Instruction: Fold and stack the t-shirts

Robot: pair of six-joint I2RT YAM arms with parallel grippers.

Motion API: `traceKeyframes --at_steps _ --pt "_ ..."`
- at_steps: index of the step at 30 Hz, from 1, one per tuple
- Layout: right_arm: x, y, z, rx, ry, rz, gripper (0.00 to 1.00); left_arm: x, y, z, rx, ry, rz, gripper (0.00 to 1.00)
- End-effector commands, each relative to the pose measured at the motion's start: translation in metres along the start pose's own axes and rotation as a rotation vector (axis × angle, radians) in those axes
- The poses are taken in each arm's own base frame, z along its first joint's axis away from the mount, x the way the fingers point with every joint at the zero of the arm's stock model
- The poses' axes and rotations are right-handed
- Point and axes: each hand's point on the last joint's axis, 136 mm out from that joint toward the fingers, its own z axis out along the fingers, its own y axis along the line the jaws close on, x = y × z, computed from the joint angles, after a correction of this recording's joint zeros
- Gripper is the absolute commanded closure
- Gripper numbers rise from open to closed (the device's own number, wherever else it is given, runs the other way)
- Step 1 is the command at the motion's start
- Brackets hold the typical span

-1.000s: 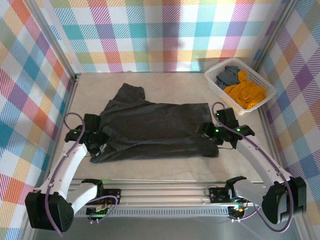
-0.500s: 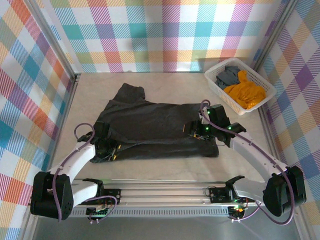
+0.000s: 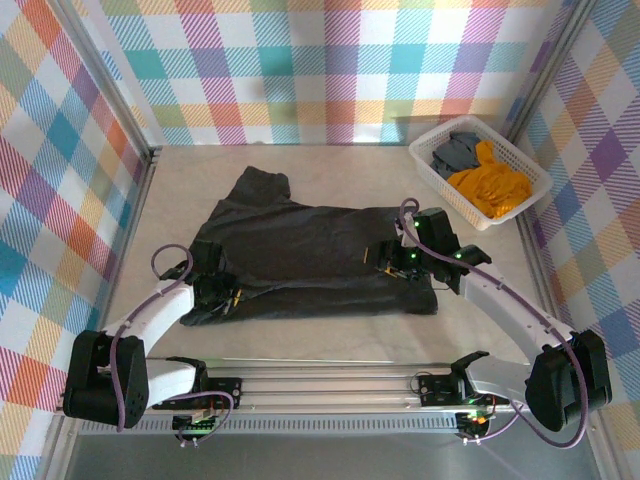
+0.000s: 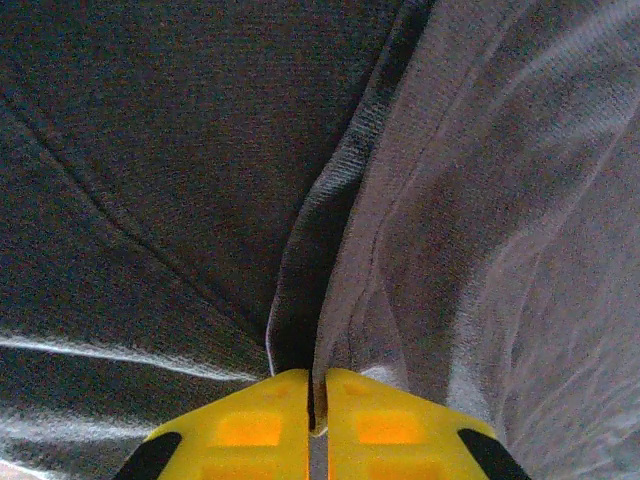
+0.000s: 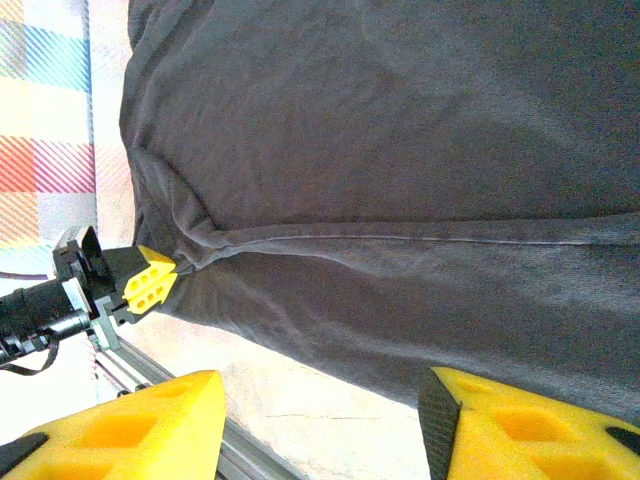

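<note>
Surface: beige tabletop (image 3: 330, 335); surround: plaid walls (image 3: 330, 70). Spread mid-table: charcoal t-shirt (image 3: 310, 250), left gripper (image 4: 317, 385) pinching its left-edge fold, right gripper (image 5: 325, 395) agape above right hem. In white basket (image 3: 425, 165), far-right corner: orange t-shirt (image 3: 490, 190), grey t-shirt (image 3: 455, 150).

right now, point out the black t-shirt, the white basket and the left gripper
black t-shirt (image 3: 310, 245), top external view, middle of its body
white basket (image 3: 440, 190), top external view, its near left wall
left gripper (image 4: 317, 385), left wrist view, where its shut yellow fingertips meet
</note>
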Motion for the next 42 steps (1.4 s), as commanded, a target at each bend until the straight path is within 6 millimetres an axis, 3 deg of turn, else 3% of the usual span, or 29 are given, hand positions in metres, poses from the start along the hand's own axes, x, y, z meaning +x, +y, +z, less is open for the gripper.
traceKeyframes --at_steps 1,7,19,27,29,33,37,39,42 --pt "-0.004 0.009 -0.001 -0.026 -0.011 -0.017 0.46 -0.003 -0.008 -0.009 0.018 -0.031 0.028 0.96" --pt "-0.009 0.011 -0.004 -0.017 -0.023 -0.013 0.47 -0.001 -0.049 -0.019 0.013 -0.044 0.206 1.00" --pt "-0.011 0.011 -0.004 0.002 -0.020 -0.001 0.48 0.010 -0.129 -0.006 -0.217 -0.142 0.677 1.00" --pt "-0.010 0.002 0.004 0.027 0.003 0.027 0.48 0.014 -0.138 0.014 -0.360 -0.189 0.845 1.00" --pt "-0.009 0.000 0.006 0.033 0.005 0.034 0.48 0.019 -0.145 0.017 -0.329 -0.186 0.875 0.95" --pt "-0.007 -0.006 0.011 0.047 0.014 0.043 0.48 0.034 -0.167 0.014 -0.227 -0.217 0.977 0.97" --pt "-0.006 -0.009 0.012 0.055 0.019 0.051 0.48 0.036 -0.167 0.018 -0.259 -0.199 0.998 0.99" --pt "-0.006 -0.009 0.012 0.057 0.020 0.054 0.48 0.040 -0.168 0.023 -0.251 -0.178 1.011 0.96" --pt "-0.005 -0.011 0.012 0.067 0.018 0.056 0.48 0.055 -0.178 0.023 -0.161 -0.148 1.068 0.79"
